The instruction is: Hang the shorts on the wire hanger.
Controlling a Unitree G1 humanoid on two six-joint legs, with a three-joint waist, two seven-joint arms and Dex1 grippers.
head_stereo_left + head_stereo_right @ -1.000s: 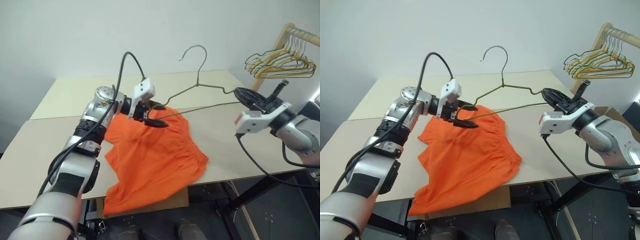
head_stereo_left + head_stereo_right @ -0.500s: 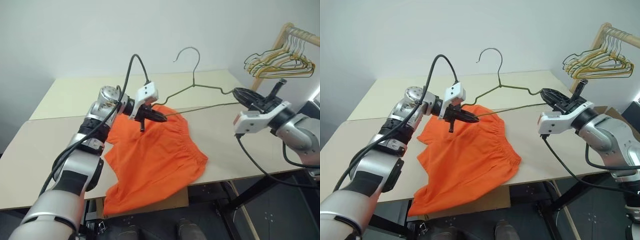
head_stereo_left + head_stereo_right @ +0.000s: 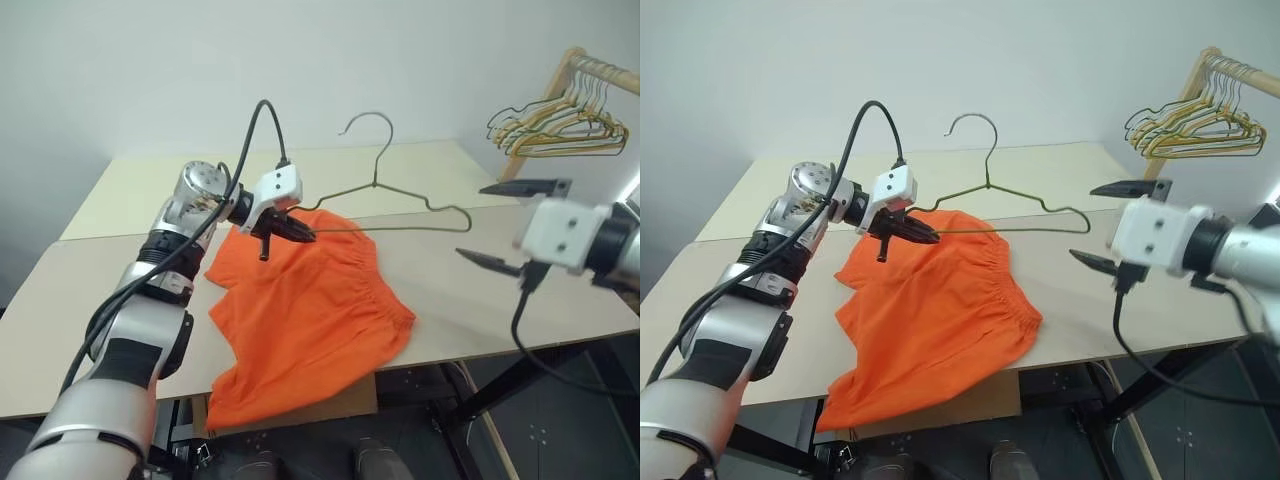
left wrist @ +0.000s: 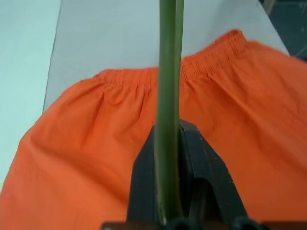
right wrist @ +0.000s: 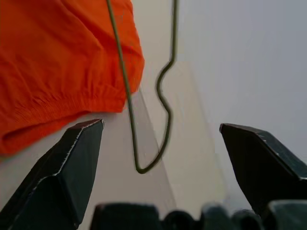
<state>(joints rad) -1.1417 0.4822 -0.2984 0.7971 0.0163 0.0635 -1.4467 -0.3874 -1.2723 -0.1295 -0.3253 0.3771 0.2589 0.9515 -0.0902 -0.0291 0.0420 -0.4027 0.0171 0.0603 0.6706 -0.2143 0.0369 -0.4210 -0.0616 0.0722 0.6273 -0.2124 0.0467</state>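
My left gripper (image 3: pixel 285 230) pinches the wire hanger (image 3: pixel 400 195) above the shorts (image 3: pixel 305 320) at twelve o'clock, so my right gripper (image 3: pixel 510 225) stands wide open and empty, free to take the hanger's other end.

The robot's left arm reaches forward over the table, its wrist bent toward the right, and the left gripper (image 3: pixel 290 229) has its two black fingers clamped tight on one end of the wire hanger (image 3: pixel 395 196). The right arm enters from the right edge with its forearm held level. The right gripper (image 3: pixel 510 224) has its fingers spread wide apart and holds nothing.
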